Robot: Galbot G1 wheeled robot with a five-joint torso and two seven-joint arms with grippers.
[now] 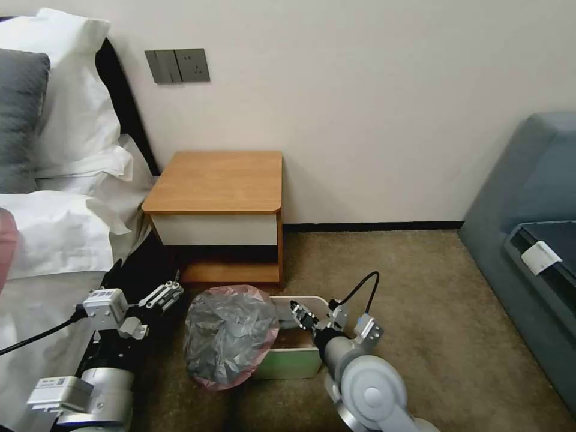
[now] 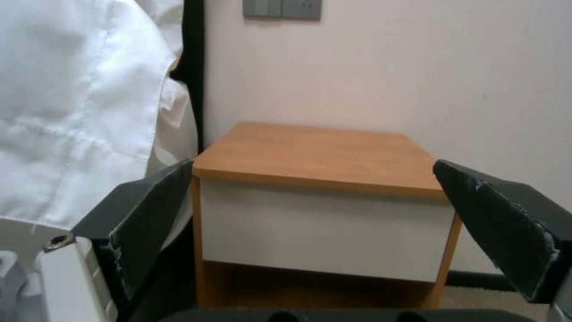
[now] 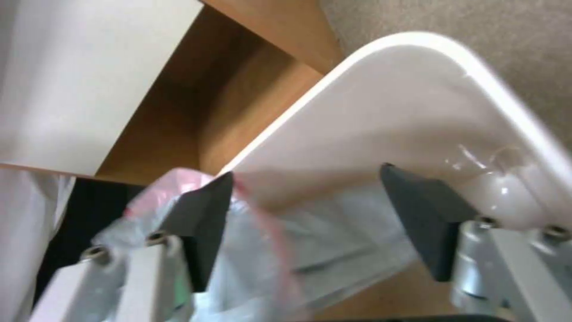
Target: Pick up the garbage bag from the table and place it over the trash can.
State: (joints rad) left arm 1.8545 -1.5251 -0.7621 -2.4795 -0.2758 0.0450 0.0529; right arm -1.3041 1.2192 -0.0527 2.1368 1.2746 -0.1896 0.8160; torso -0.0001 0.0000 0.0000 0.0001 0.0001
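Nearest the robot, the right gripper (image 1: 302,316) hangs over the open mouth of the small cream-beige rectangular plastic trash can (image 1: 287,362), which stands on the brown carpet (image 1: 408,282) with its long side running left to right in the head view and a greenish tint on its front wall. In the right wrist view the two dark fingers (image 3: 205,223) stand well apart and empty, one on each side of the film's pinkish edge, just above the bin's pale inner wall (image 3: 381,129). The crinkled translucent grey garbage bag with a pinkish-red edge (image 1: 230,335) is draped over the left end of the trash can, bulging outward and down to the carpet on that side; it covers that end of the rim and leaves the right part of the opening bare. How far the film reaches inside the bin cannot be made out. To the left, the left gripper (image 1: 163,296) hovers apart from the bag, its black fingers (image 2: 149,223) spread wide with nothing between them, pointing toward the small bedside table with an orange-brown wooden top and white drawer front (image 1: 219,180). The table stands against the pale wall behind the bin. White bedding (image 1: 54,234) lies at the far left, cut off by the frame's edge.
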